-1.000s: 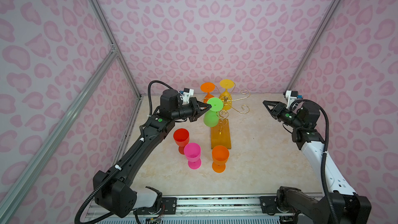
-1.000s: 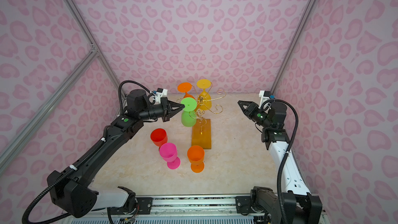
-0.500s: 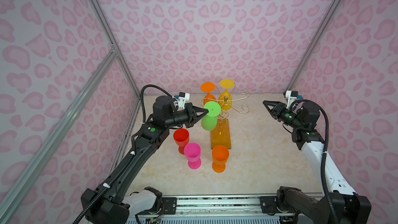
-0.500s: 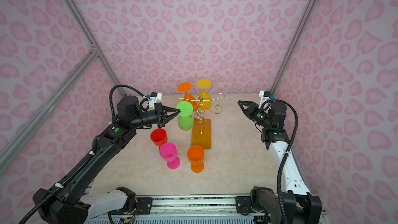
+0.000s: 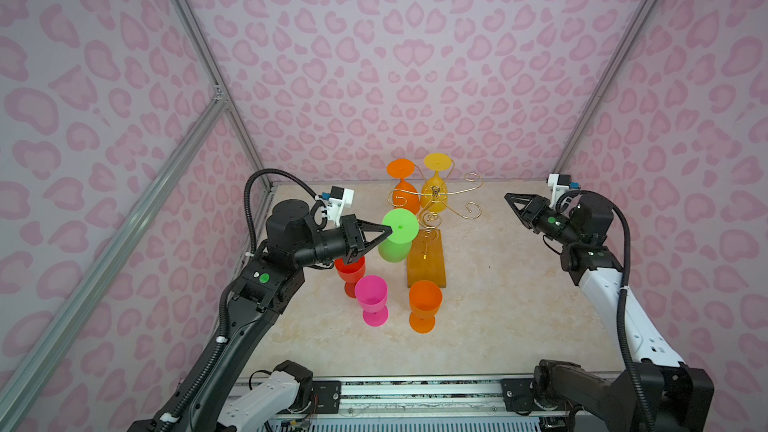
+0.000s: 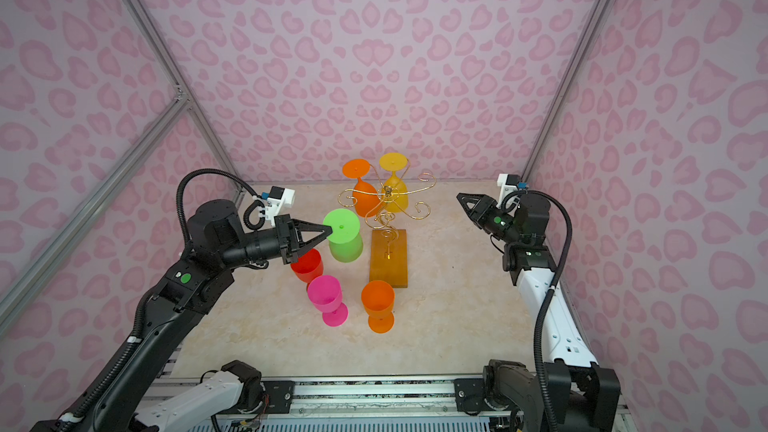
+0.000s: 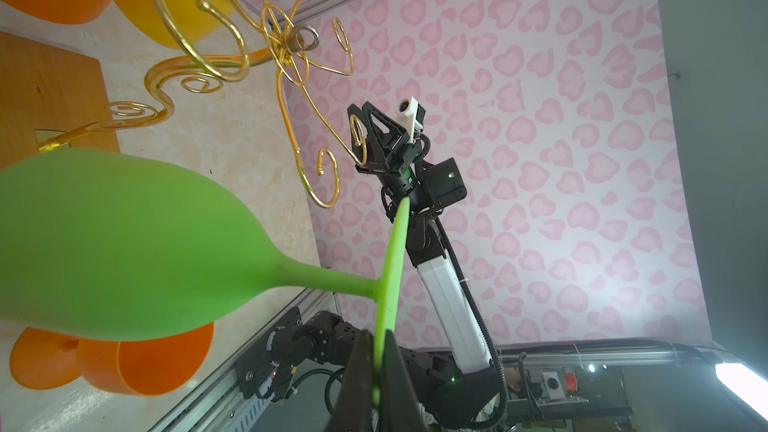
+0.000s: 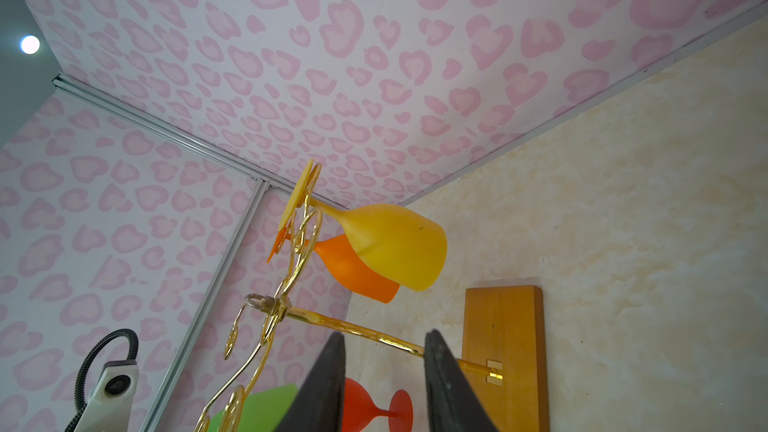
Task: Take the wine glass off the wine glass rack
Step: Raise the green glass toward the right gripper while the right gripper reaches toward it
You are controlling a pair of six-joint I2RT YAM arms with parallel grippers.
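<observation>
The green wine glass point(image 5: 395, 249) hangs upside down just left of the wine glass rack point(image 5: 434, 201), apart from its gold wire arms. My left gripper point(image 5: 388, 231) is shut on the rim of its round foot, and in the left wrist view the jaws point(image 7: 379, 340) pinch that thin green disc. An orange glass point(image 5: 405, 197) and a yellow glass point(image 5: 434, 199) hang upside down from the rack's far arms. The rack's amber base point(image 5: 426, 263) lies flat on the table. My right gripper point(image 5: 509, 198) stands open to the right of the rack, holding nothing.
Three glasses stand upright on the table in front of the rack: red point(image 5: 351, 274) right under my left gripper, pink point(image 5: 371, 297), orange point(image 5: 424, 305). Pink patterned walls with metal rails enclose the table on three sides.
My left gripper has pulled back to the left and toward the front with the green glass, away from the rack's arms. The right arm has not moved.
</observation>
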